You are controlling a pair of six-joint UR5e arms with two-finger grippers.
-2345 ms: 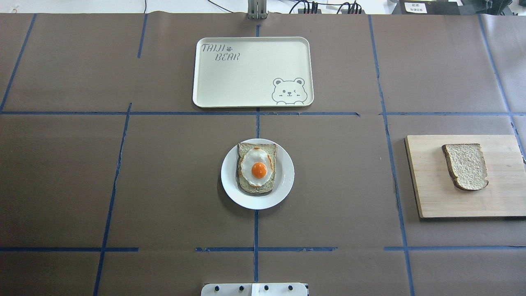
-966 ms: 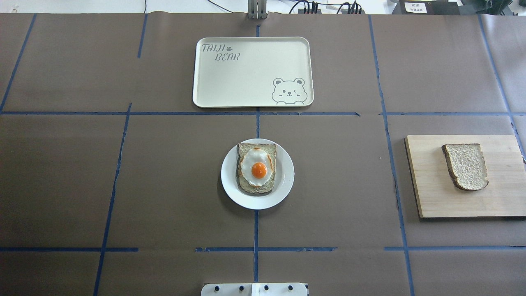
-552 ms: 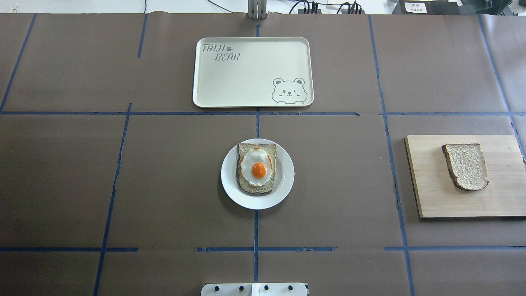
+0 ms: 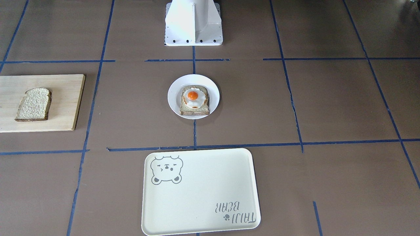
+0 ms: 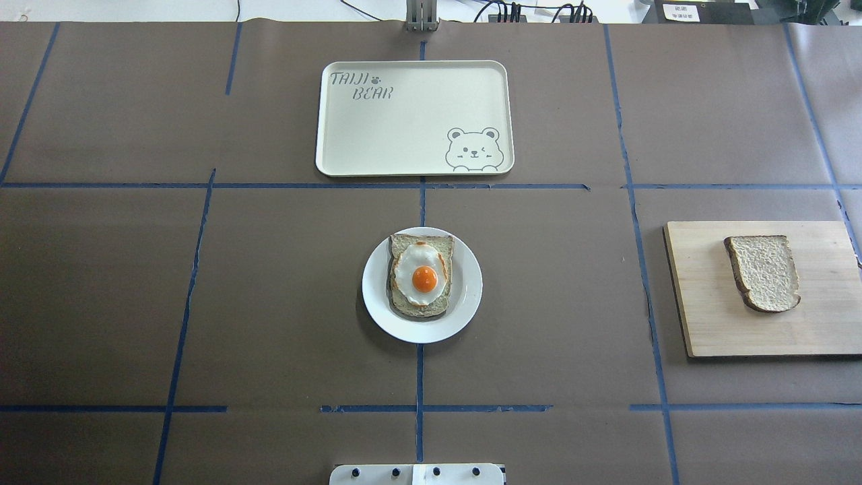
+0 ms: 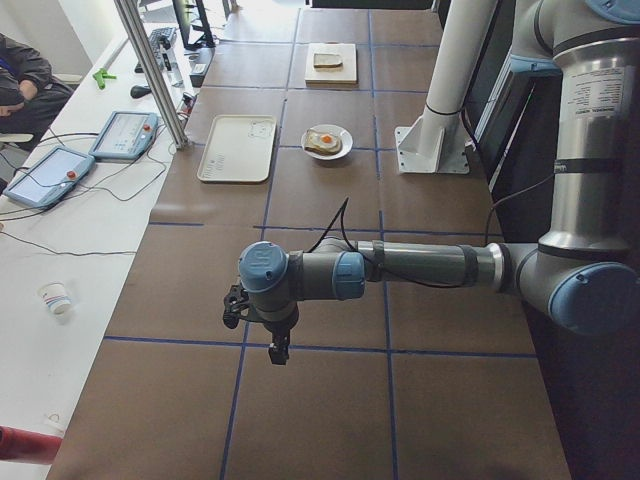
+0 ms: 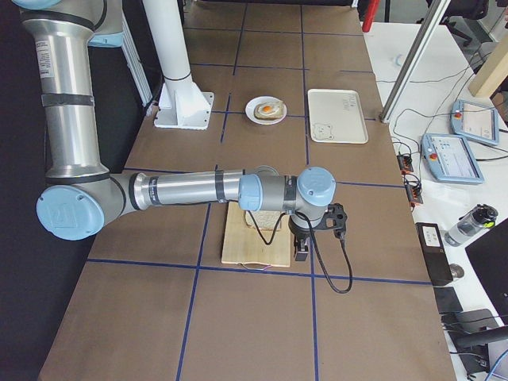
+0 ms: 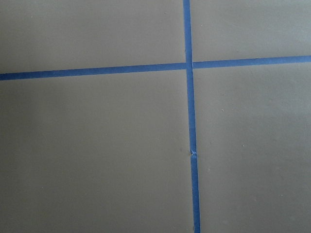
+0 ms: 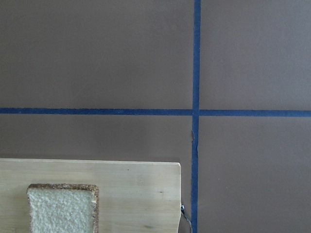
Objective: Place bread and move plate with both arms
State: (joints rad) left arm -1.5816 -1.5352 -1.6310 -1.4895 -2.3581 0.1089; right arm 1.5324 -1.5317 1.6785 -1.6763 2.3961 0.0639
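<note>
- Two slices show, but the task's bread [image 5: 764,273] is the plain one. It lies flat on the wooden board [image 5: 700,323] at the robot's right, well apart from the plate [image 5: 469,291].
- It looks light, soft and crumbly. A hard squeeze would likely dent the crumb, so a gentle pinch across its two crusted long sides seems the best hold.
- Its long axis runs near-to-far, slightly tilted. The rounded top points toward the robot and the flat base away.
- The plate sits mid-surface [image 5: 269,283] and carries the egg-topped slice [image 5: 421,276]. It is probably stiff, smooth and slippery, best taken at the bare rim and kept level.
- The right arm [image 7: 182,189] hangs near the board, and the left arm [image 6: 420,265] hangs far from the plate. Whether either arm's jaws are apart or together, I cannot tell.
</note>
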